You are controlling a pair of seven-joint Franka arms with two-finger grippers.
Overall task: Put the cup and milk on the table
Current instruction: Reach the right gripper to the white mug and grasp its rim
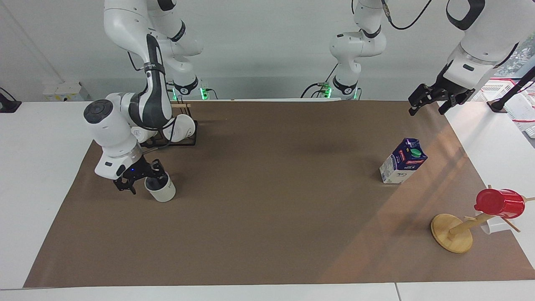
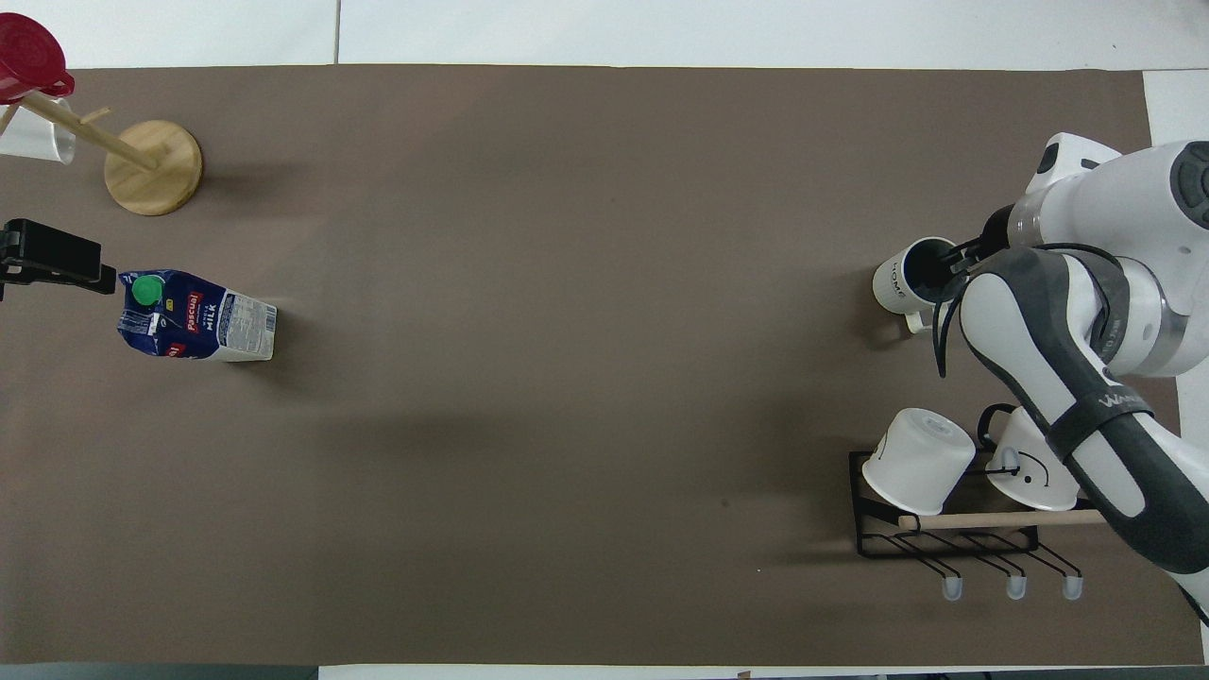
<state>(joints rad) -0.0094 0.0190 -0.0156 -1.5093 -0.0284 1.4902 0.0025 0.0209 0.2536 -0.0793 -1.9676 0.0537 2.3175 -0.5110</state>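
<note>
While the right pincer [image 1: 142, 180] straddles the cup's [image 1: 161, 189] rim, fingers spread, the grasp is underway; next it must pinch the wall, and the left pincer [image 1: 430, 100], spread, waits above the milk [image 1: 402, 161].

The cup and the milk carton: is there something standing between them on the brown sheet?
No. Between the cup and the milk carton the brown sheet is bare; both the facing and overhead views show this.

Right gripper [image 1: 142, 184] low; left gripper [image 1: 430, 101] raised, open.

one cream cup [image 1: 161, 189], three white mugs [image 2: 918, 460], one red cup [image 1: 500, 203], one milk carton [image 1: 403, 161].
</note>
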